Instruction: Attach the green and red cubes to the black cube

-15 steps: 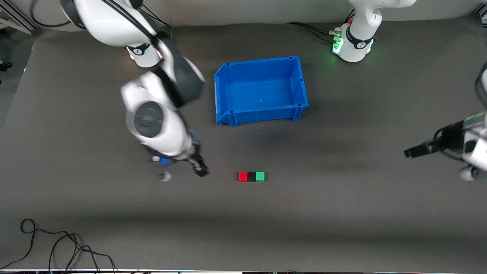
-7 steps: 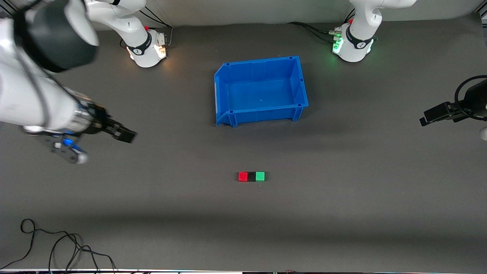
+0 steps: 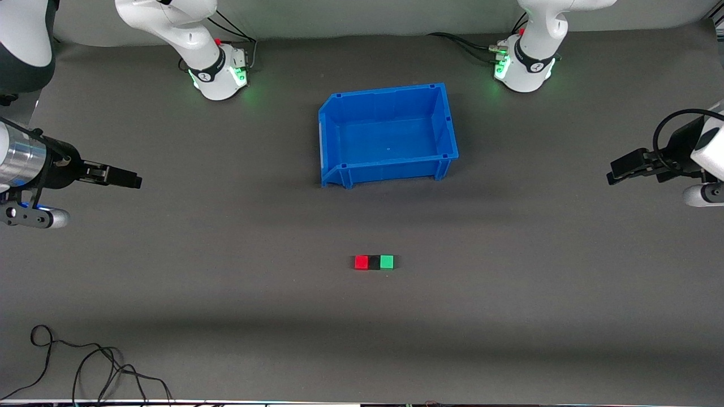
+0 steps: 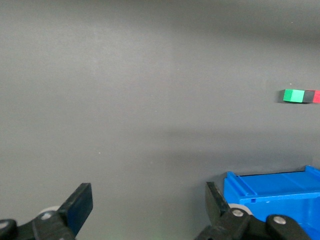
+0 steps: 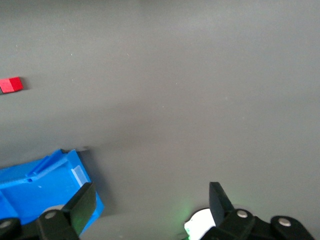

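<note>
The red cube (image 3: 361,262), black cube (image 3: 374,263) and green cube (image 3: 387,262) lie touching in one row on the dark table, black in the middle, nearer the front camera than the blue bin (image 3: 387,169). My right gripper (image 3: 133,182) hovers open and empty over the right arm's end of the table. My left gripper (image 3: 613,172) hovers open and empty over the left arm's end. The left wrist view shows its open gripper (image 4: 150,200), the green cube (image 4: 294,95) and the black cube (image 4: 310,96). The right wrist view shows its open gripper (image 5: 152,202) and the red cube (image 5: 11,85).
The blue bin holds nothing and stands mid-table between the arm bases; it shows in the left wrist view (image 4: 272,192) and the right wrist view (image 5: 40,185). A black cable (image 3: 85,362) lies at the front corner at the right arm's end.
My right arm has swung away from beside the cube row to the right arm's end of the table. My left gripper has shifted slightly at its end. The cubes have not moved.
</note>
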